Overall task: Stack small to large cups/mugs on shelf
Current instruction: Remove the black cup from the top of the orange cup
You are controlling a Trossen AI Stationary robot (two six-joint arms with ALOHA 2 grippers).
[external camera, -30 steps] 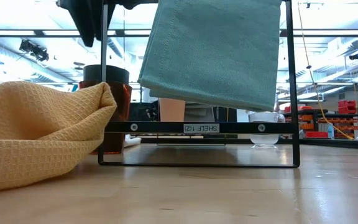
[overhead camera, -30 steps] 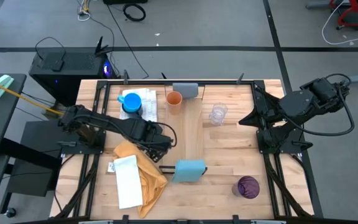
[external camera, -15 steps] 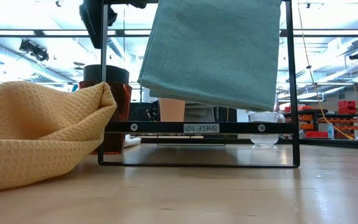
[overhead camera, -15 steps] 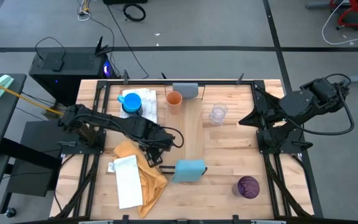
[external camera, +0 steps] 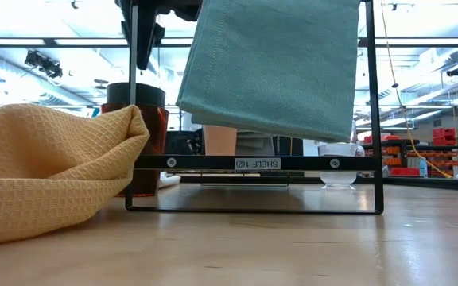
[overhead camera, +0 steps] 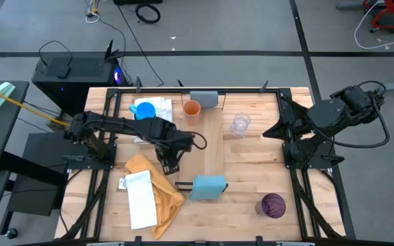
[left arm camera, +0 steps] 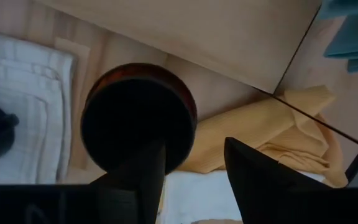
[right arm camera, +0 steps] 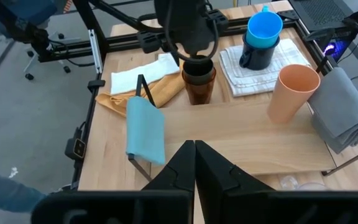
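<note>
A black cup (left arm camera: pixel 135 118) sits nested in an amber cup (right arm camera: pixel 199 87); the pair stands upright on the table just left of the shelf (overhead camera: pixel 212 143). My left gripper (left arm camera: pixel 194 146) hangs open above the pair, clear of the rim in the low view (external camera: pixel 145 48). An orange cup (overhead camera: pixel 192 111) stands on the shelf's far end by the grey folded cloth. A bright blue mug (overhead camera: pixel 144 111) sits in a navy mug on a white towel. A clear glass (overhead camera: pixel 240 125) and a purple cup (overhead camera: pixel 273 205) stand right of the shelf. My right gripper (right arm camera: pixel 194 152) is shut and waits at the right edge.
A yellow cloth (overhead camera: pixel 152 184) and a folded white cloth (overhead camera: pixel 140 198) lie at the near left, close to the stacked cups. A light blue folded cloth hangs over the shelf's near end. The shelf's black frame (external camera: pixel 257 163) stands above the table.
My left gripper has moved a little toward the table's right, to a spot over the black and amber cups. The cups have stayed where they were.
</note>
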